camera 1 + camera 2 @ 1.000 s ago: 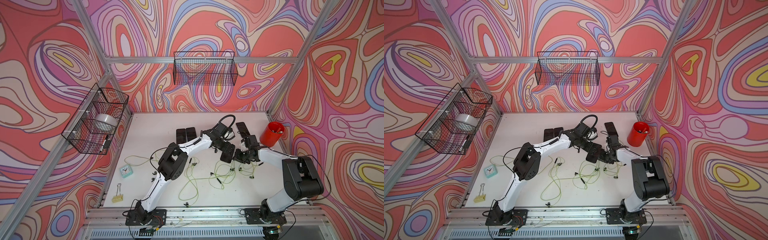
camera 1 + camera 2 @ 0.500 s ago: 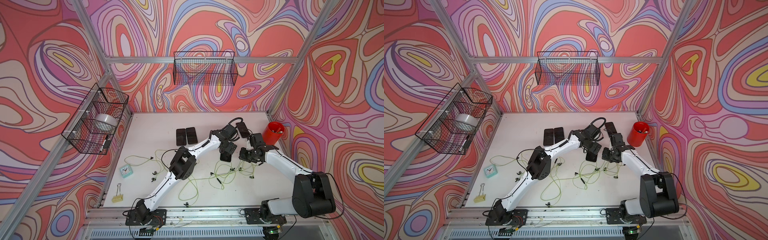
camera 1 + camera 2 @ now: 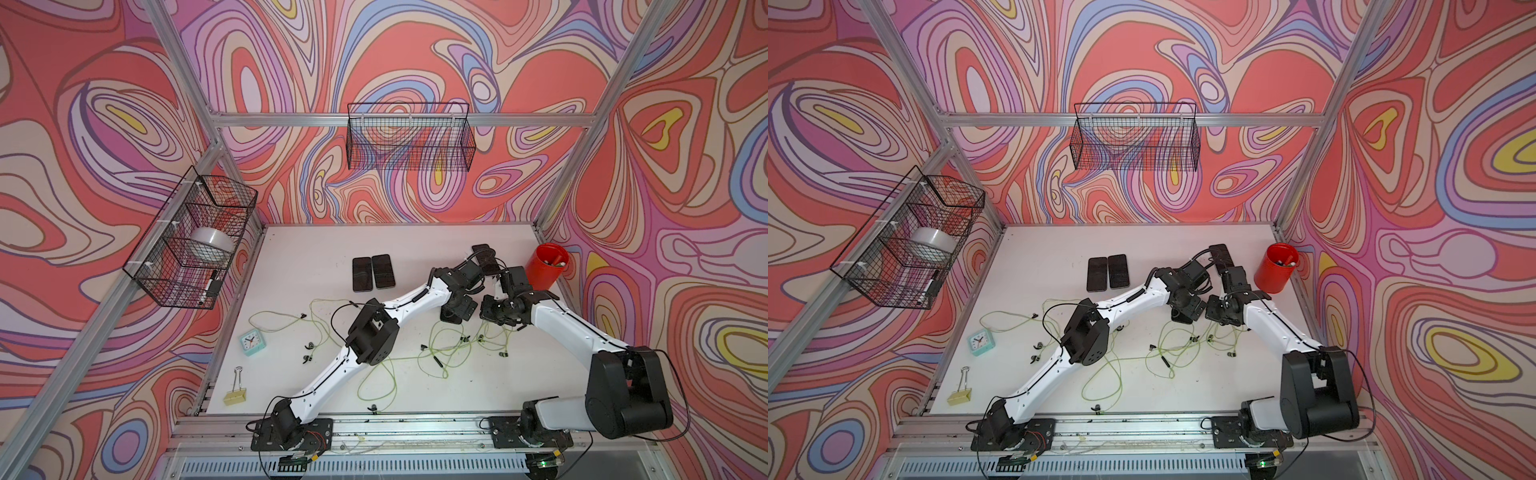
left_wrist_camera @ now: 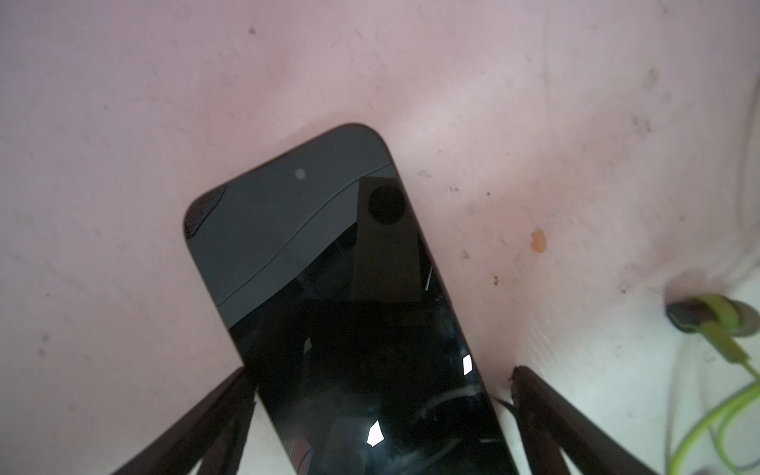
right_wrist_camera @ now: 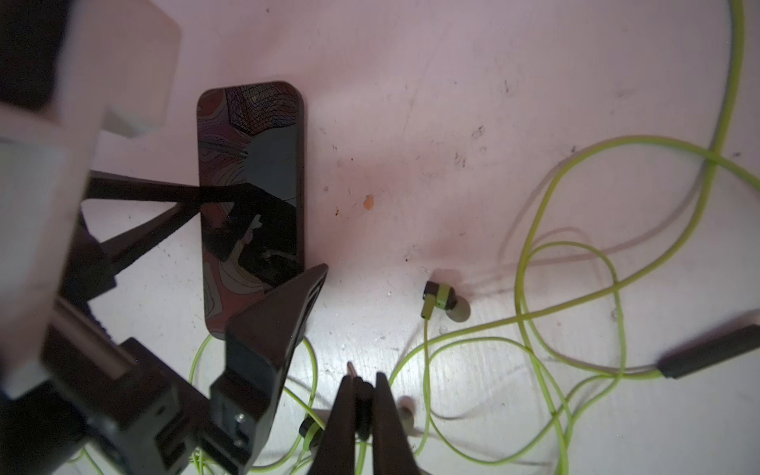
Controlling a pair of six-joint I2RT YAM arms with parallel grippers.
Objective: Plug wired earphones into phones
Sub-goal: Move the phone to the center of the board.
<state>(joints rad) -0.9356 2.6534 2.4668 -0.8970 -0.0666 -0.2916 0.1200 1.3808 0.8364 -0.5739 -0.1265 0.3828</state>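
A black phone (image 4: 329,288) lies flat on the white table, and my left gripper (image 4: 380,372) stands open astride its lower part, one finger on each side. In both top views this gripper (image 3: 455,309) (image 3: 1185,311) hangs over that phone right of centre. My right gripper (image 5: 364,380) is shut on the dark plug (image 5: 351,367) of the yellow-green wired earphones (image 3: 440,353); its metal tip points toward the phone's (image 5: 251,185) near end, a short gap away. The right gripper (image 3: 488,309) sits just right of the left one. An earbud (image 5: 440,298) and an inline remote (image 5: 707,353) lie nearby.
Two more phones (image 3: 361,274) (image 3: 383,271) lie side by side at the back centre, and another phone (image 3: 482,253) is partly hidden behind the arms. A red cup (image 3: 544,266) stands at the back right. A mint clock (image 3: 251,341) and a yellow binder clip (image 3: 235,395) sit at the left.
Both arms have stretched out and lowered their elbows. The left wrist has turned over the phone. The right gripper has stayed shut beside it, shifting slightly right.
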